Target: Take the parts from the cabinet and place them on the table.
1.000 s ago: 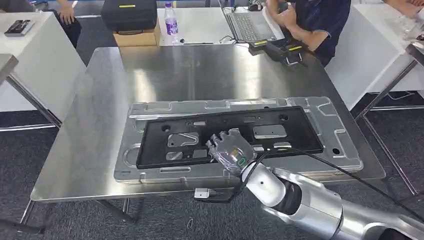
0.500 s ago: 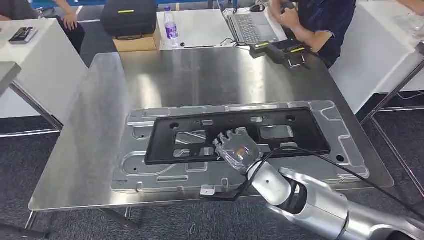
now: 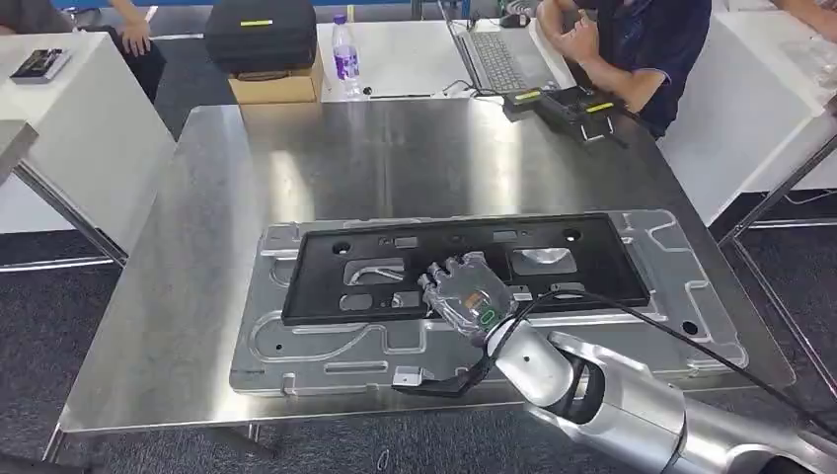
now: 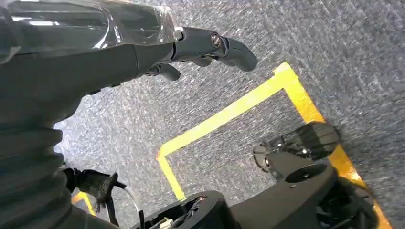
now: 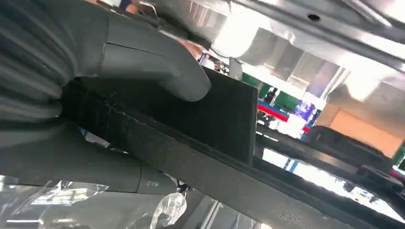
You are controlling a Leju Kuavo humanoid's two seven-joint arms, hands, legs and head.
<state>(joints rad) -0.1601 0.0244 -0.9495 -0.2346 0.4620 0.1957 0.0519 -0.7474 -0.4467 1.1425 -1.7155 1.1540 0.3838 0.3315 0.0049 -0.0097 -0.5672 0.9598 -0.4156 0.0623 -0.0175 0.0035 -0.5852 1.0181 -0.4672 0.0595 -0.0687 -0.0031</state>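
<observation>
A long black plastic frame (image 3: pixel 592 262) with cut-outs is held above a silver stamped metal panel (image 3: pixel 316 346), which rests on the steel table (image 3: pixel 375 158). My right hand (image 3: pixel 464 296) grips the frame's near edge at its middle. In the right wrist view the thumb (image 5: pixel 162 71) presses on the black frame (image 5: pixel 224 114), with the rest of the hand under it. My left hand (image 4: pixel 205 45) hangs over the carpet with its fingers stretched out and nothing in them.
At the table's far edge lies a black device with yellow labels (image 3: pixel 572 104). Behind it a white table carries a black case (image 3: pixel 259 35), a bottle (image 3: pixel 343 49) and a laptop (image 3: pixel 494 54). A person (image 3: pixel 642 39) sits there. Yellow tape (image 4: pixel 229 114) marks the floor.
The whole view has shifted a little, so the camera moved. My right hand keeps its hold on the black frame, which stays above the silver panel.
</observation>
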